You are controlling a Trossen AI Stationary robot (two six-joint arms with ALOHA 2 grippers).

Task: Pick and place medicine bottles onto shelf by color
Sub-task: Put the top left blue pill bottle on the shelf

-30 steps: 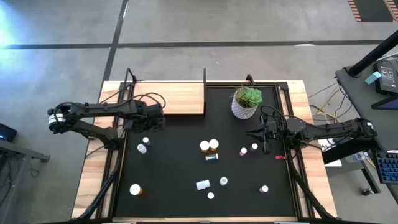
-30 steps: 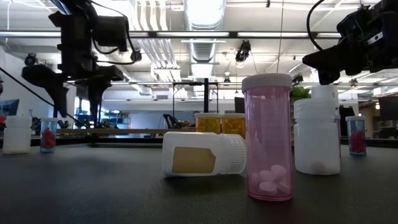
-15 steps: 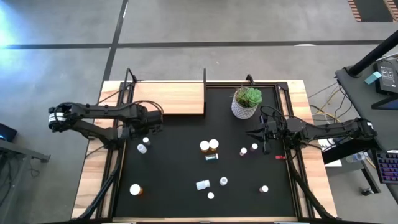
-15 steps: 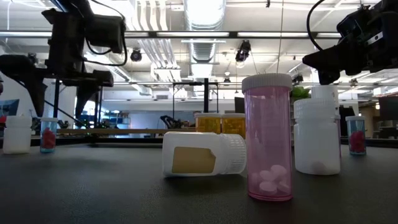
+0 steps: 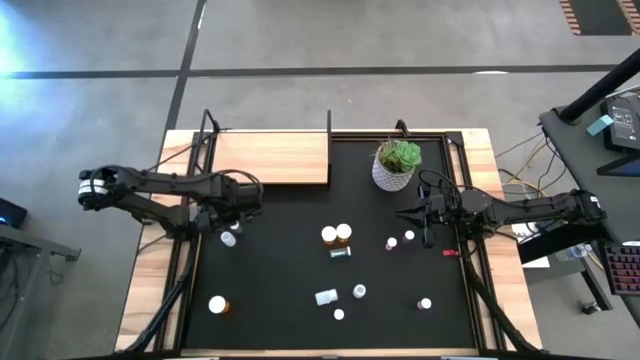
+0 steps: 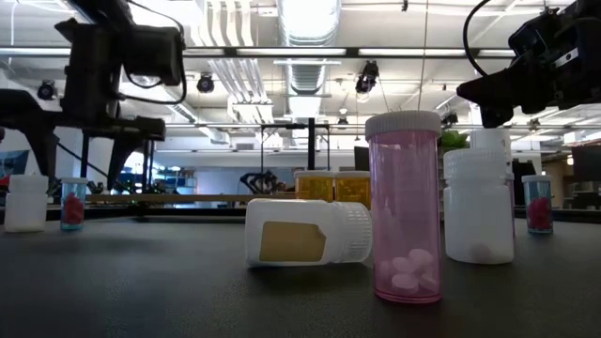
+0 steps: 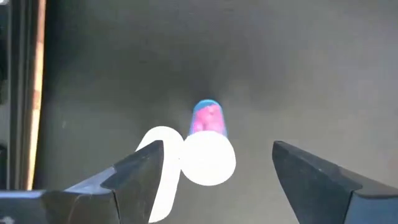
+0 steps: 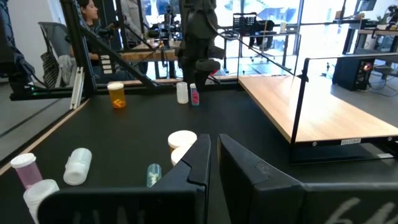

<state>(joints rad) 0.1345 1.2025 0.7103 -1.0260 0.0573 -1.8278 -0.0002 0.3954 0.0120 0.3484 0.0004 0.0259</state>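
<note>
left gripper point(image 7: 214, 165) spread wide over my blue vial — risk: fingertip clips the adjacent white bottle, toppling it.

The shelf point(image 5: 272, 157) is set at the mat's point(image 5: 290, 300) eleven o'clock corner, with the potted plant point(image 5: 397, 165) just beside it toward one o'clock. The medicine bottles point(image 5: 337, 235) are scattered over the mat from nine o'clock through the centre to five o'clock. The left gripper point(image 5: 222, 219), fingers spread, is held above two bottles point(image 7: 207, 149) at nine o'clock; the right gripper point(image 5: 418, 213) is held at three o'clock.
</note>
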